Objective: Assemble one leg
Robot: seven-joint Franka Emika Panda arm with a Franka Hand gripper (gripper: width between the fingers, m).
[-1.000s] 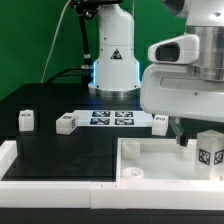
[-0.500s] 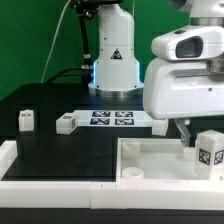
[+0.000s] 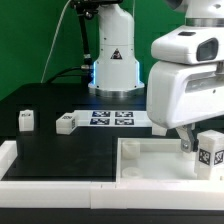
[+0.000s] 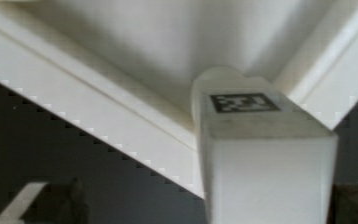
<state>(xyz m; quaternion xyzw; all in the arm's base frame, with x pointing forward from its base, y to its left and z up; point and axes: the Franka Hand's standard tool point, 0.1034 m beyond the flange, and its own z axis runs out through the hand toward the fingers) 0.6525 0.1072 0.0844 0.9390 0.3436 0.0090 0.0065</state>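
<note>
A white leg [image 3: 210, 150] with a black-and-white tag stands upright in the white tray [image 3: 150, 160] at the exterior view's right. My gripper [image 3: 193, 143] is low beside it, with one dark finger [image 3: 185, 144] showing just left of the leg. In the wrist view the leg [image 4: 261, 150] fills the space between the two fingers [image 4: 25, 205], with a dark gap on one side. My gripper [image 4: 194, 208] is open around it, and contact does not show. Three more legs [image 3: 26, 120] [image 3: 66, 123] lie loose on the black table.
The marker board [image 3: 110, 118] lies at the middle back of the table. The arm's base [image 3: 113, 60] stands behind it. The tray's raised walls [image 4: 87, 90] run close around the leg. A white rim [image 3: 40, 168] edges the table's front.
The arm's body has turned in place over the standing leg. The leg and the loose legs have not moved.
</note>
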